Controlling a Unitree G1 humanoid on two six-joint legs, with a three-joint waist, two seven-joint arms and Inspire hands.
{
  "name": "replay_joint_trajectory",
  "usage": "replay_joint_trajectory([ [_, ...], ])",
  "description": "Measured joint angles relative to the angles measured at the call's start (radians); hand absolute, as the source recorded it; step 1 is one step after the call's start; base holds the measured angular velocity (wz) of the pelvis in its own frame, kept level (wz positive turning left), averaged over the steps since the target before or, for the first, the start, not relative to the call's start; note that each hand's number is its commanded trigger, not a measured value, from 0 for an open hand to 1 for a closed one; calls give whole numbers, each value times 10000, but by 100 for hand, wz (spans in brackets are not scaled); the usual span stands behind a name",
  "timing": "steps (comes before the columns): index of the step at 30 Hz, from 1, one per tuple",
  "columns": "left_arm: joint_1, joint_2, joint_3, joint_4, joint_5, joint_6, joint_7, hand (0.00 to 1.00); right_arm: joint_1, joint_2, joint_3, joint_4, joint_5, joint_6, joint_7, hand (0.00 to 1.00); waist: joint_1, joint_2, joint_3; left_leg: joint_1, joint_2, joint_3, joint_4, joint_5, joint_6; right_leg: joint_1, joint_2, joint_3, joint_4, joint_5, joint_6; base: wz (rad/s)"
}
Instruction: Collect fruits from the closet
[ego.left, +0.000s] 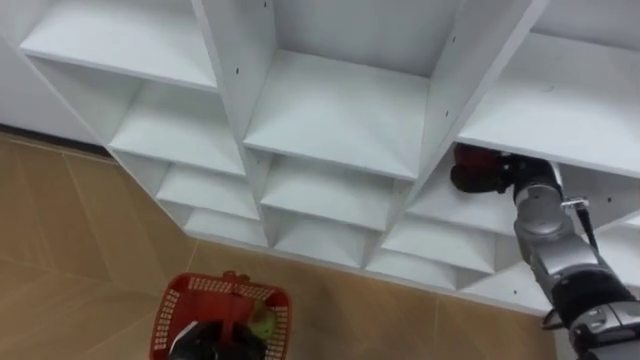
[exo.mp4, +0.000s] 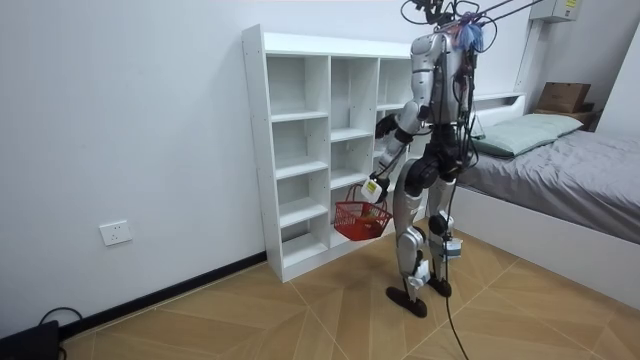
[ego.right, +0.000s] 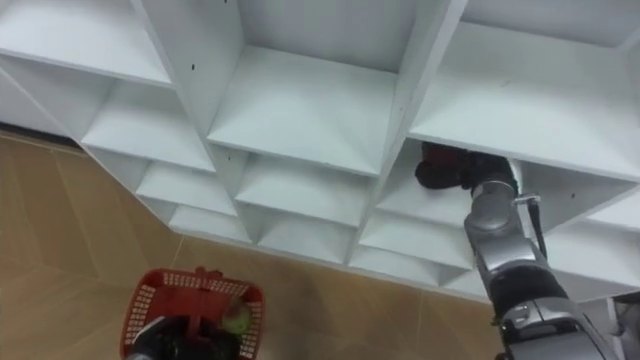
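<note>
The right hand (ego.left: 492, 176) is deep in a right-side closet (ego.left: 340, 120) compartment at a red fruit (ego.left: 468, 160); I cannot tell whether its fingers are closed on it. With the fruit held, it should draw straight out toward the near basket (ego.left: 210, 284), whose handle the left hand (ego.left: 205, 342) holds with clamped fingers.
</note>
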Motion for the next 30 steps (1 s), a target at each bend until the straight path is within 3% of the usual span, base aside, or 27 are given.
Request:
replay_joint_trajectory([
  [5,501,-41,8,-683,2,130,21,100,908,7,196,-1356,-112,144,136,100,-185,23,-164,510,-6,107,-313,49,-7,353,1,88,6,-3,4,-6],
  [6,725,-45,23,-1007,-7,190,19,100,1159,49,195,-1681,-343,156,159,100,-250,25,-253,585,-5,132,-324,56,-14,402,8,132,-4,-4,5,-8],
  [8,924,-46,18,-1363,-13,202,7,100,1444,102,195,-1898,-562,156,222,100,-298,39,-261,862,-2,185,-388,61,-18,664,32,278,-132,8,9,-8],
  [14,1068,-98,5,-1689,-2,189,-21,100,2113,250,197,-2111,-928,155,373,100,-523,88,-220,1433,-33,241,-627,65,-22,1121,22,292,-161,-37,55,-4],
  [18,1067,-134,5,-1689,-18,199,-37,100,2527,304,193,-2623,-1426,195,594,100,-587,210,-129,1504,-23,327,-690,64,-21,1134,42,377,-173,-37,55,-6],
  [22,1061,-255,9,-1691,-526,191,-33,100,3001,661,183,-3527,-1647,192,821,100,-806,274,-91,1641,-16,365,-835,63,-25,1253,80,455,-338,-36,55,-2],
  [30,996,-439,8,-1969,-761,166,61,100,3289,1359,188,-3701,-1624,171,951,100,-1145,307,-67,1797,-30,383,-865,59,-24,1410,40,453,-347,-46,73,0],
])
